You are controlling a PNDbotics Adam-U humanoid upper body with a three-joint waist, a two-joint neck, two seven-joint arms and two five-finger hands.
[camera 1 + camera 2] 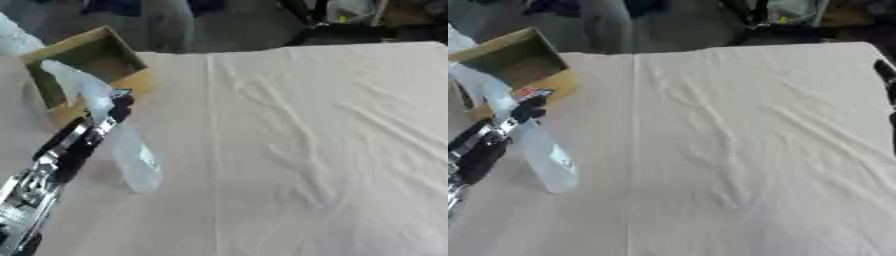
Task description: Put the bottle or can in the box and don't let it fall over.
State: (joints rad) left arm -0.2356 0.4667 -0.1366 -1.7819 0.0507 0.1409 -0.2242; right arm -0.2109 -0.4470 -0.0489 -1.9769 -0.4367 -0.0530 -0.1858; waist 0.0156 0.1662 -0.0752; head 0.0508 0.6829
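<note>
Here the left hand (105,117) fingers curl round the tilted bottle (131,155).

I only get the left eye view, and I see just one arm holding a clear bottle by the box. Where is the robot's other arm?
Observer: The right eye view shows a dark shape at the picture's right edge, near the far right corner of the table. It may be that arm, but I cannot tell.
Operator: Does the bottle have any colour on it?
Observer: Not that I can see; in the right eye view the box has a red patch on its side, just above the left hand.
</note>
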